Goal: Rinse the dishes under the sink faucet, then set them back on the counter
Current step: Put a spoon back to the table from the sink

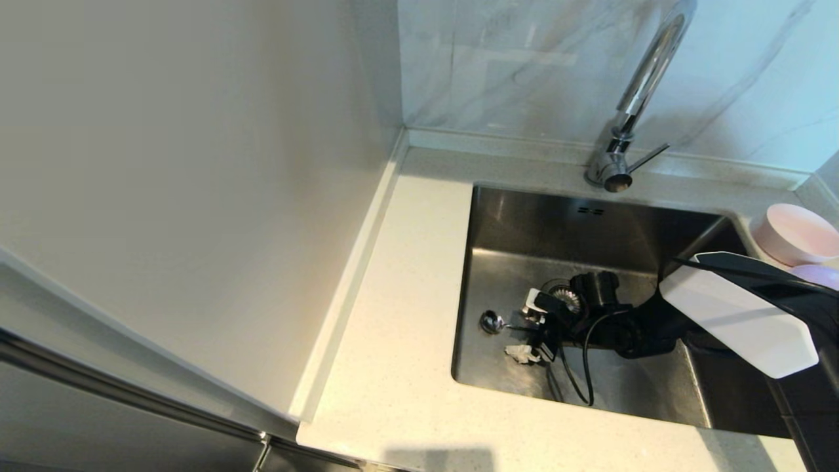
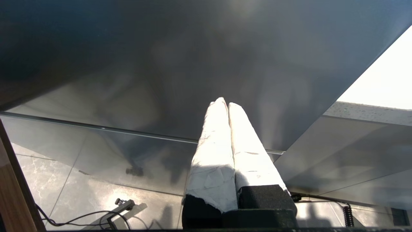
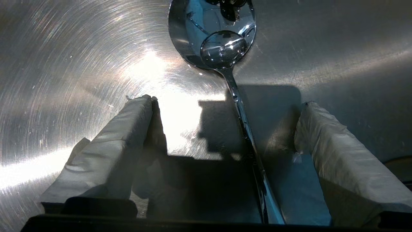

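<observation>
Right pincer [image 3: 225, 106] is down in the sink [image 1: 518, 216], fingers spread wide, spoon [image 3: 225, 48] handle lying on the basin floor between the two pads [image 3: 325, 135], closer to one pad than the other, touching neither. My read: step in hand is picking the spoon up off the basin floor

To do it well: centre the handle in the gap before closing, else the nearer pad will push it sideways and the thin stem may roll or skate on wet steel. Get the tips right down to the metal, close slow, grab the stem not the bowl end. There's a water bead sitting in the spoon bowl, so expect it slippery

Further out in the head view: spoon bowl [image 1: 490, 321] lies left of the drain strainer [image 1: 569, 298], faucet [image 1: 639, 98] at the back rim, lever out to the side, no water visibly running. Pink bowl [image 1: 796, 233] and edge of the lilac plate [image 1: 819, 274] sit on the worktop [image 1: 406, 341] at the sink's right, behind the arm

Left pincer [image 2: 227, 104] is parked low beside the cabinet front, fingers pressed together, holding nothing
</observation>
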### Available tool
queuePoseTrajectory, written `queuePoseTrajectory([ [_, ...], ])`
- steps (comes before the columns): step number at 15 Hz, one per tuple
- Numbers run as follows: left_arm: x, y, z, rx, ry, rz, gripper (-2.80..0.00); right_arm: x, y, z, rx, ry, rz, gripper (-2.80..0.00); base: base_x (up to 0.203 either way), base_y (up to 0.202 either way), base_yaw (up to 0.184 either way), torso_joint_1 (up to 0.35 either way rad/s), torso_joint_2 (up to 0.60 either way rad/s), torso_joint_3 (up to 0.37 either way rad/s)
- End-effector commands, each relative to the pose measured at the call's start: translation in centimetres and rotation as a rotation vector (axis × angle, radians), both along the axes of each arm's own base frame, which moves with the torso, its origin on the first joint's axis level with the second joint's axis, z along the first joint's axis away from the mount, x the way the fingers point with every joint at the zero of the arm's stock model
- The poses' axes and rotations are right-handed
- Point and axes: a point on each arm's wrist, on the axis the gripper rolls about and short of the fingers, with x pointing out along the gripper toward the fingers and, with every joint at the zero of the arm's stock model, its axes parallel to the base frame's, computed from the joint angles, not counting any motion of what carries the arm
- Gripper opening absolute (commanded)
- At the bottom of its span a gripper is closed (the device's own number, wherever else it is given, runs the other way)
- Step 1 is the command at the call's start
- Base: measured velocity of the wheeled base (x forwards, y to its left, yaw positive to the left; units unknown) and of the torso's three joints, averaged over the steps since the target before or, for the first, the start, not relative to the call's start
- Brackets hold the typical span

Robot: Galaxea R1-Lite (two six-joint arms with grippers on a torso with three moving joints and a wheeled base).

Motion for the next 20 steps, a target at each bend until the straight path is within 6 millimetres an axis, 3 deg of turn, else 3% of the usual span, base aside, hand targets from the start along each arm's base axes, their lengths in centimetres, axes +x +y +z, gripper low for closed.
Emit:
queuePoseTrajectory([
  [1, 0.0, 0.0, 0.0, 0.000, 0.000, 0.000, -2.80, 0.1, 0.0, -0.4, -0.002, 0.001, 0.005, 0.00, 0.000, 0.000, 0.000, 0.000, 0.00, 0.000],
  [8, 0.0, 0.0, 0.0, 0.000, 0.000, -0.001, -2.80, 0.7, 0.0, -0.7, -0.013, -0.013, -0.012, 0.00, 0.000, 0.000, 0.000, 0.000, 0.00, 0.000],
  [9, 0.0, 0.0, 0.0, 0.000, 0.000, 0.000, -2.80, 0.7, 0.0, -0.7, -0.014, -0.013, -0.014, -2.80, 0.000, 0.000, 0.000, 0.000, 0.00, 0.000],
  [20, 0.0, 0.0, 0.0, 0.000, 0.000, 0.000, -2.80, 1.2, 0.1, -0.1, 0.018, -0.007, -0.051, -2.80, 0.000, 0.000, 0.000, 0.000, 0.00, 0.000],
])
